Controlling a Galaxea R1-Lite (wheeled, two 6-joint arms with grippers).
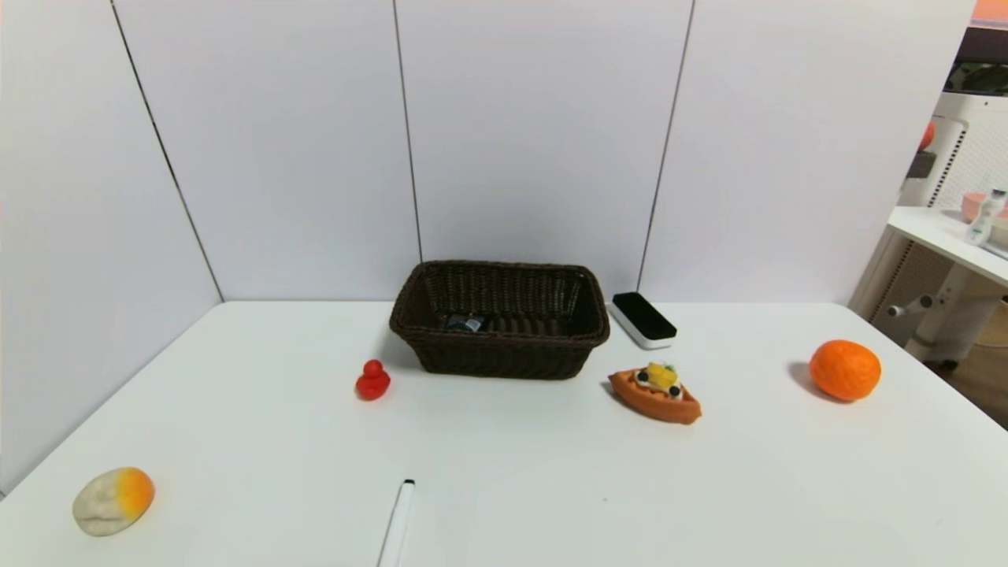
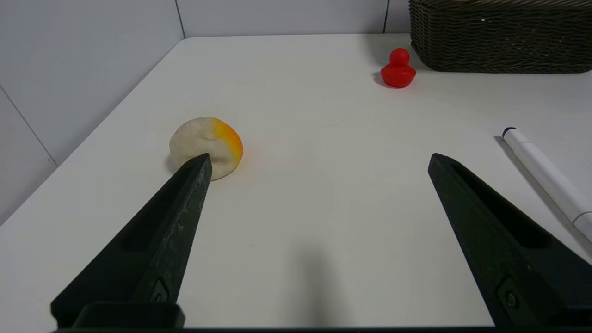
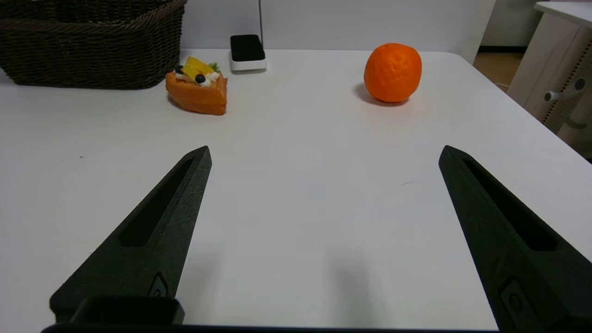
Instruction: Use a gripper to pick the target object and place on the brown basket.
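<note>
The brown basket (image 1: pixel 499 319) stands at the back middle of the white table; it also shows in the left wrist view (image 2: pixel 499 34) and the right wrist view (image 3: pixel 90 44). A small dark tube with a pale print (image 1: pixel 463 323) lies inside it on the bottom, at its left end. Neither arm shows in the head view. My left gripper (image 2: pixel 319 157) is open and empty over the table's near left. My right gripper (image 3: pixel 323 150) is open and empty over the near right.
A red duck (image 1: pixel 372 380) sits left of the basket. A white marker pen (image 1: pixel 396 524) lies at the front. A white and orange lump (image 1: pixel 113 500), an orange cake slice (image 1: pixel 655 393), an orange (image 1: pixel 844 369) and a white box with black top (image 1: pixel 643 319) also stand here.
</note>
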